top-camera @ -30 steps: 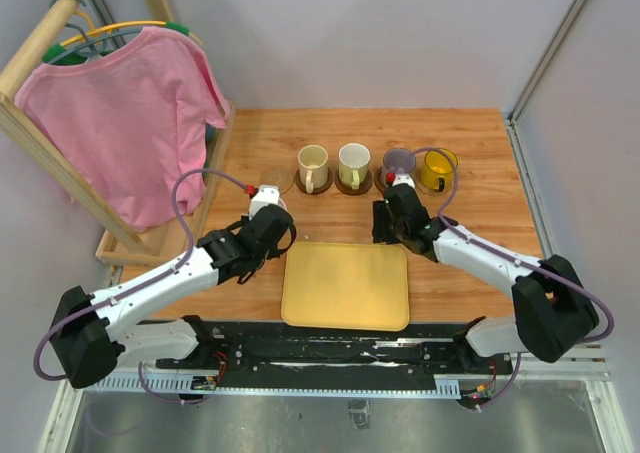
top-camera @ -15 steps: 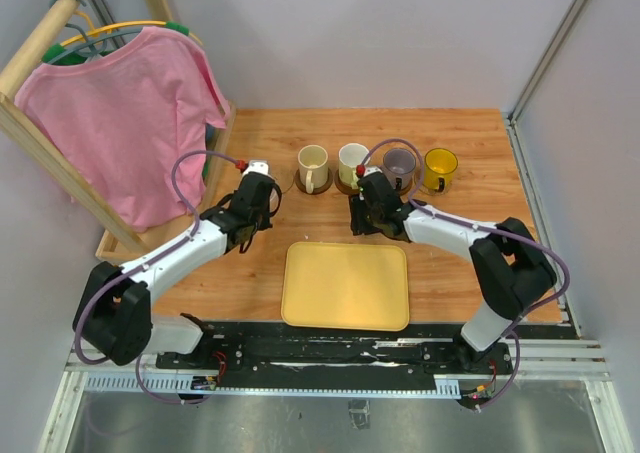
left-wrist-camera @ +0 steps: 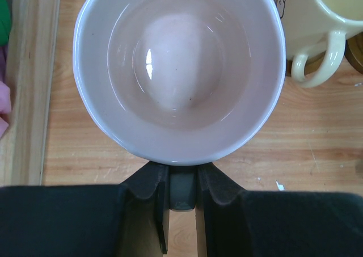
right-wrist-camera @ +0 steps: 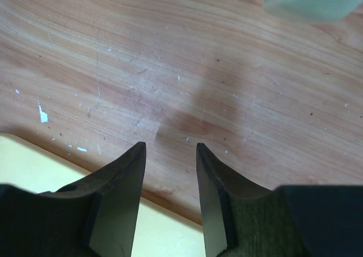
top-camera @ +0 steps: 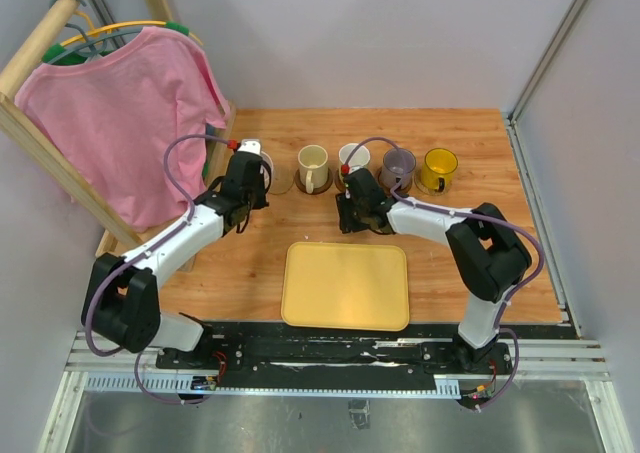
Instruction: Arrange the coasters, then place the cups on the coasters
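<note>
My left gripper is shut on the handle of the pink cup, seen from above and held upright. In the top view this pink cup sits at the left end of the row under my left gripper. A dark coaster edge shows beside it; what lies under the cup is hidden. The pale yellow cup, whitish-green cup, purple-grey cup and amber cup stand on coasters. My right gripper is open and empty over bare wood, in front of the whitish-green cup.
A yellow tray lies near the front, its back edge just below my right fingers. A wooden rack with a pink shirt borders the table's left side, close to the left arm. Grey walls close the back and right.
My left arm carried the pink cup back and left, to the left end of the cup row. My right gripper drew left away from the purple-grey cup and its jaws narrowed slightly.
</note>
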You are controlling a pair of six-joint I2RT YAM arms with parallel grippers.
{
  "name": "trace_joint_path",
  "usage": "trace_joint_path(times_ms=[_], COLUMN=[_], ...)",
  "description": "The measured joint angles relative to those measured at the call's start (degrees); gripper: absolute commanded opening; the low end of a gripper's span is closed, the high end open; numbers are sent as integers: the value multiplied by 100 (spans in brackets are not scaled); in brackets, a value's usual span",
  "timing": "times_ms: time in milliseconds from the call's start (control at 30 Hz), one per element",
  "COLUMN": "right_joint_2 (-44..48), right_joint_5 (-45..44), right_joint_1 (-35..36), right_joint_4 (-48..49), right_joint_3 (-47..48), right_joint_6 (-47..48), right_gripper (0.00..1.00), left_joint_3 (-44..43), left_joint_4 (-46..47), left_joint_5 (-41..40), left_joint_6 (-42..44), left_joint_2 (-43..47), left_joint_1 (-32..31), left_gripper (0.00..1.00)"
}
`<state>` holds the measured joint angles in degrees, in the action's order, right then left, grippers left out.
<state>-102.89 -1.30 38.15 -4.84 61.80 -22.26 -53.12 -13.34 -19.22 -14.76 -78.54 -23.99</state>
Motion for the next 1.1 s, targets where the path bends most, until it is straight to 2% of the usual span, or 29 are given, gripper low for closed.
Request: trace_joint_path(times_ms=[500, 1100], right_joint_2=[-127, -192], right_joint_5=[109, -22], right_joint_1=[369, 632], right_joint_4=[-24, -107], right_joint_3=[35, 66], right_joint_6=[4, 68], right_gripper=[42, 43], left_joint_3=[-358, -697], left_joint_4=[83, 125], left_joint_5=[450, 756], left_joint_6=[59, 61], left_joint_2=[-796, -1217], left_joint_1=[181, 212], left_gripper=[1, 1])
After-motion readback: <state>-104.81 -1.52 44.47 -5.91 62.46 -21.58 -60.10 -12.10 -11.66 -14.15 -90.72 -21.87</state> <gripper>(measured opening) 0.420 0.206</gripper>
